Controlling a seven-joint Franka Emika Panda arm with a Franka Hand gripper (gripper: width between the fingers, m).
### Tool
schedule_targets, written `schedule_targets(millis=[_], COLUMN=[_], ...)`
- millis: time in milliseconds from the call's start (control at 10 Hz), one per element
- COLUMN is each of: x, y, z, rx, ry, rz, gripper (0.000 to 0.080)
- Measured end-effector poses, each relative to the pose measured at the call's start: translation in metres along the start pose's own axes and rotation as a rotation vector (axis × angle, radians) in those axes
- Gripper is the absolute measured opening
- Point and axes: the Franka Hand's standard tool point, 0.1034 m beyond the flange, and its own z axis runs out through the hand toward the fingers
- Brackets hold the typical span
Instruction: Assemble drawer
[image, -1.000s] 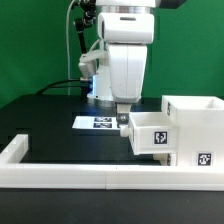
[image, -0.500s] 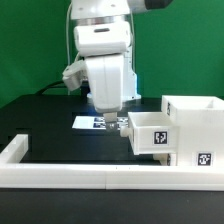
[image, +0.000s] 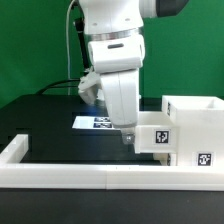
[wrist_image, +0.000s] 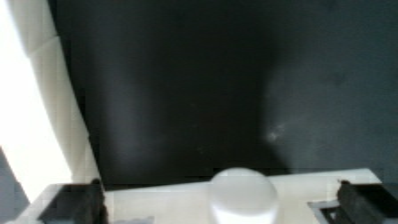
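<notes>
The white drawer casing (image: 196, 122) stands at the exterior view's right, with a tag low on its front. A white tray (image: 158, 136) with a tag sticks out of its upper slot toward the exterior view's left. My gripper (image: 127, 138) hangs low against the tray's outer end. In the wrist view the fingertips (wrist_image: 71, 203) stand wide apart either side of a white face with a rounded knob (wrist_image: 240, 190). My gripper (wrist_image: 214, 208) is open and holds nothing. The second tray is not separately visible.
A long low white border rail (image: 80, 178) runs along the table's front and turns back at the exterior view's left. The marker board (image: 98, 122) lies flat behind my gripper. A white strip (wrist_image: 25, 100) edges the black table in the wrist view.
My arm has swung toward the exterior view's right and come down, bringing the gripper against the tray's outer end. The tray and casing have barely shifted.
</notes>
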Motion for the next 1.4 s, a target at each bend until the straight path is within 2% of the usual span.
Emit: schedule_targets(millis=[500,600,700,800,1000,1400], x=[0.000,0.000,0.001,0.002,0.011,0.010], y=[-0.001,-0.001,0.002,0.003,0.003,0.002], z=[0.001,0.000,-0.002,-0.003,-0.003,-0.002], rx=[0.003,-0.001,-0.025,-0.035,-0.037,-0.036], ry=[-0.017,-0.016,-0.015,-0.018,-0.017,0.006], rz=[0.019,0.002,-0.050,-0.057,-0.076,-0.042], gripper=[0.0649,0.0649,0.0649,0.0649,0.0649,0.0649])
